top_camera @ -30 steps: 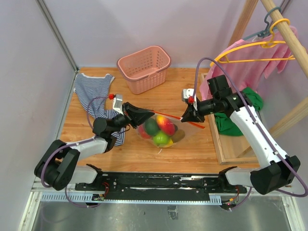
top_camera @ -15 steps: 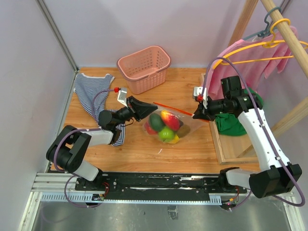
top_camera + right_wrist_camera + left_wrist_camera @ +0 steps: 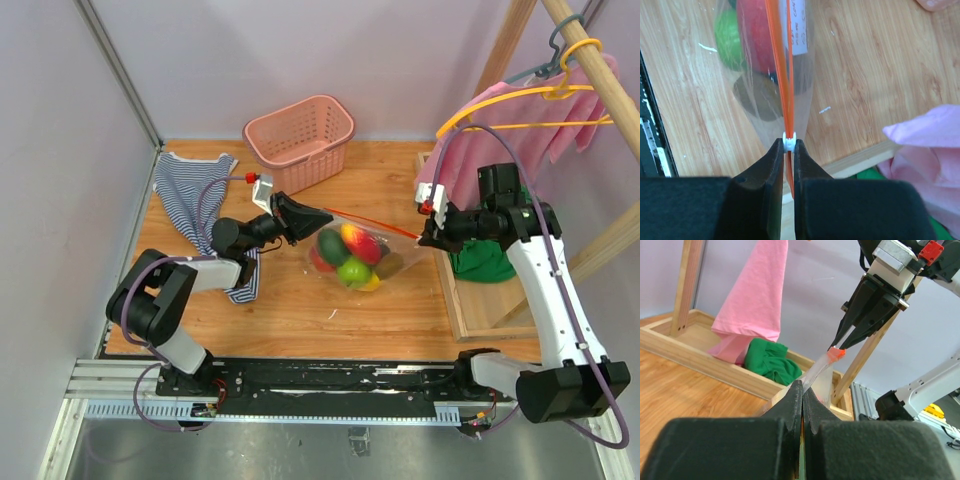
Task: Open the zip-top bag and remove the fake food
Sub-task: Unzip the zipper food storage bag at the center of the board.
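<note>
We hold the zip-top bag up between our two grippers, over the middle of the table. Our left gripper is pinched tight on one end of the red-orange zip strip. Our right gripper is pinched on the other end, right at a small white piece (maybe the slider). The strip runs straight from one gripper to the other, so we think the next pull must go along that line. The fake food sags in the bag below the strip. We cannot tell if the zip is open yet, or if the bag touches the table.
</note>
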